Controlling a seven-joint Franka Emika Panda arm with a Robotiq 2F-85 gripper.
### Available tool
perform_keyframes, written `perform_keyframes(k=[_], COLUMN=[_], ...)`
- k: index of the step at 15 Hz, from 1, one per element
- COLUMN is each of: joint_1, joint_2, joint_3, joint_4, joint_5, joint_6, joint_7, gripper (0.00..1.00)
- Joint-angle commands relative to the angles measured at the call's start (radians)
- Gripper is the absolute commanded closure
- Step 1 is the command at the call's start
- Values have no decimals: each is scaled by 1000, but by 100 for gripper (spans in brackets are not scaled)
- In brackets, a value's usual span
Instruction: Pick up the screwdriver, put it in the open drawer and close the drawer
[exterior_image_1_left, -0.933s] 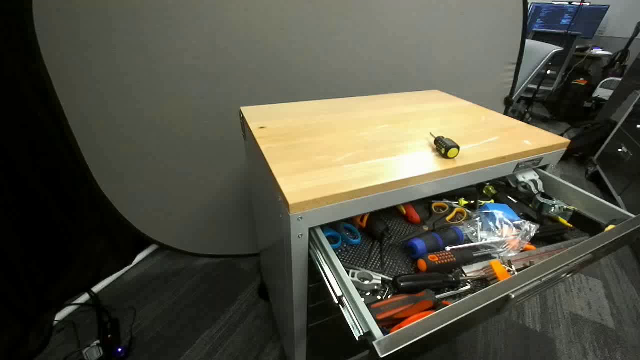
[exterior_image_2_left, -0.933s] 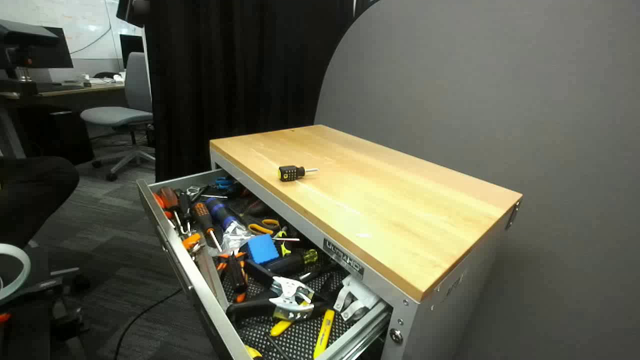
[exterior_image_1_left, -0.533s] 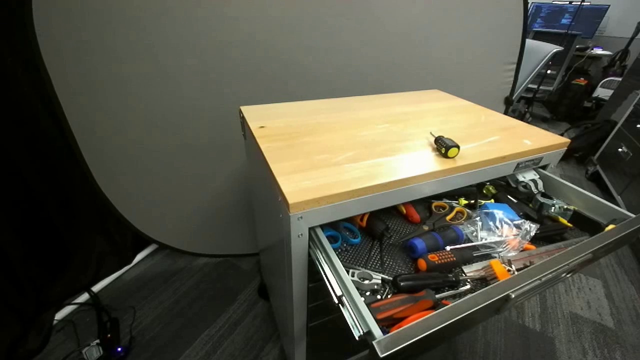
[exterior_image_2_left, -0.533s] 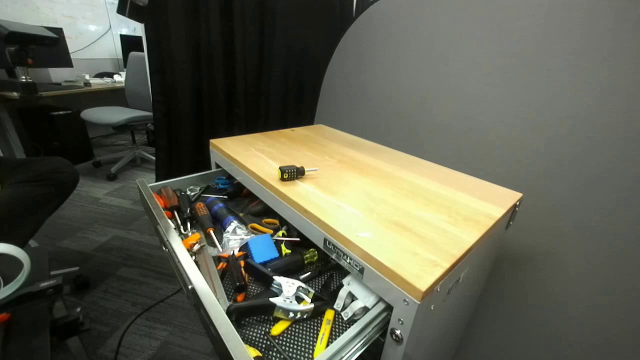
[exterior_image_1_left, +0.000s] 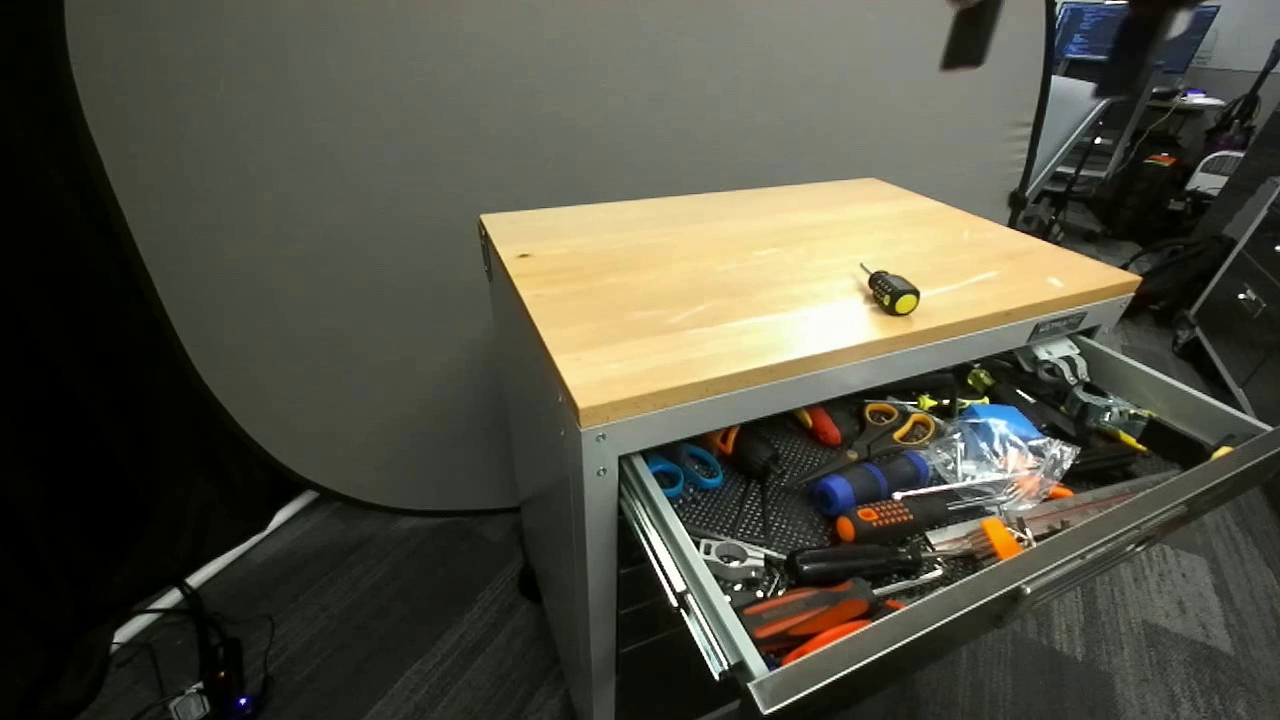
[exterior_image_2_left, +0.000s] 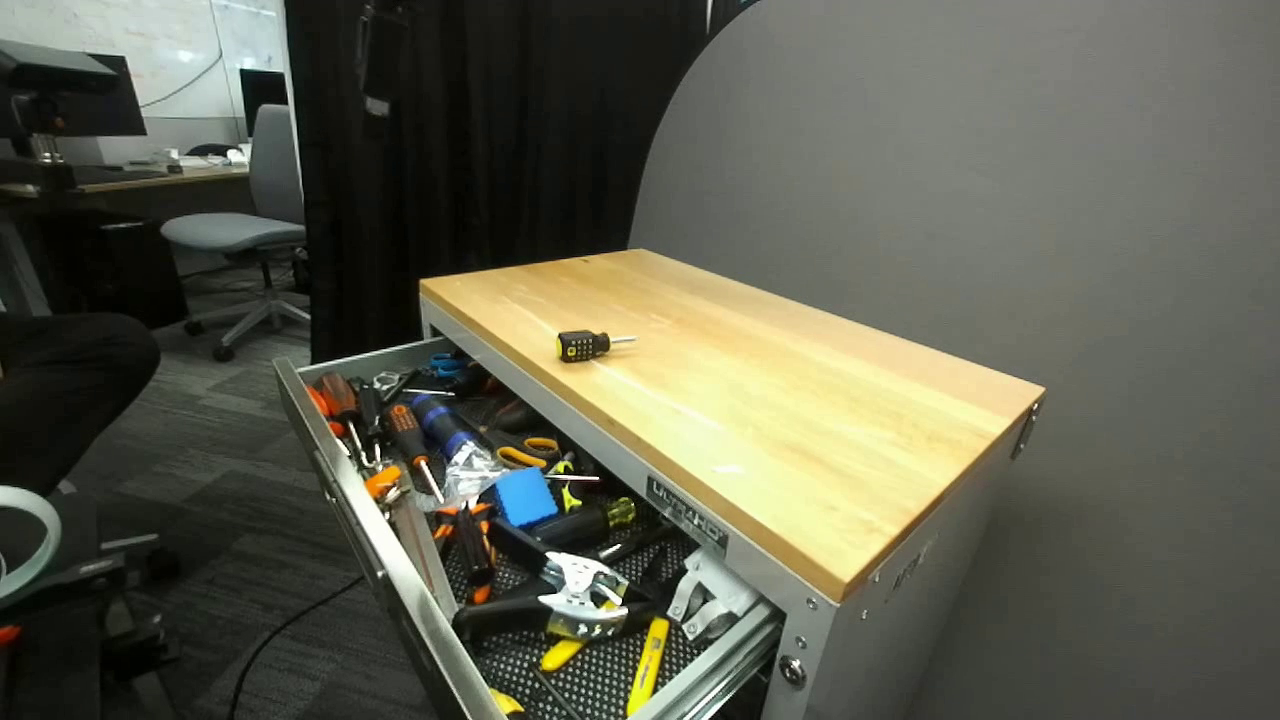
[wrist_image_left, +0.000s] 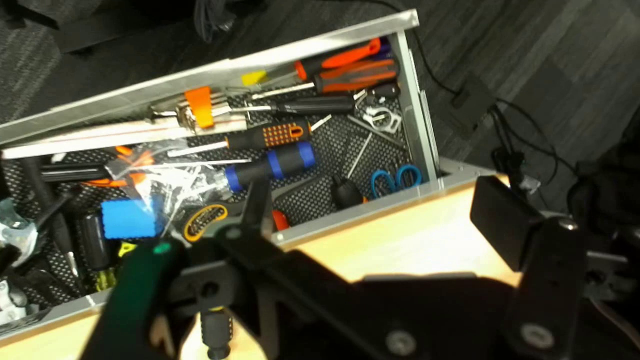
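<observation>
While the end effector (wrist_image_left: 377, 207) is spread wide with nothing gripped, the screwdriver (exterior_image_2_left: 583, 346) is seen on the desk (exterior_image_2_left: 760, 410). In an exterior view, the open drawer (exterior_image_2_left: 398, 560) is pictured toward 7 o'clock from it.

Screwdriver (exterior_image_1_left: 893, 293) black and yellow; drawer (exterior_image_1_left: 900, 631) grey; tabletop (exterior_image_1_left: 650, 280) tan; pincer (wrist_image_left: 380, 214) black; liner (wrist_image_left: 332, 140) black, pale-dotted.

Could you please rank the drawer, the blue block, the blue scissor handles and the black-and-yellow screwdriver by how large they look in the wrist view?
Largest to smallest:
1. Drawer
2. Blue block
3. Blue scissor handles
Unranked: black-and-yellow screwdriver; smaller than the drawer, but only partly visible.
</observation>
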Motion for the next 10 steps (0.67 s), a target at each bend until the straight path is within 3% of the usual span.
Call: perform_keyframes(k=[1, 4, 10], joint_1=[20, 43, 72], joint_2=[206, 343, 515], joint_3=[-19, -69, -163], joint_4=[119, 229, 461], joint_5=[-68, -172, -272], joint_6=[177, 243, 161], joint_7=[132, 221, 270], gripper=[0, 0, 0])
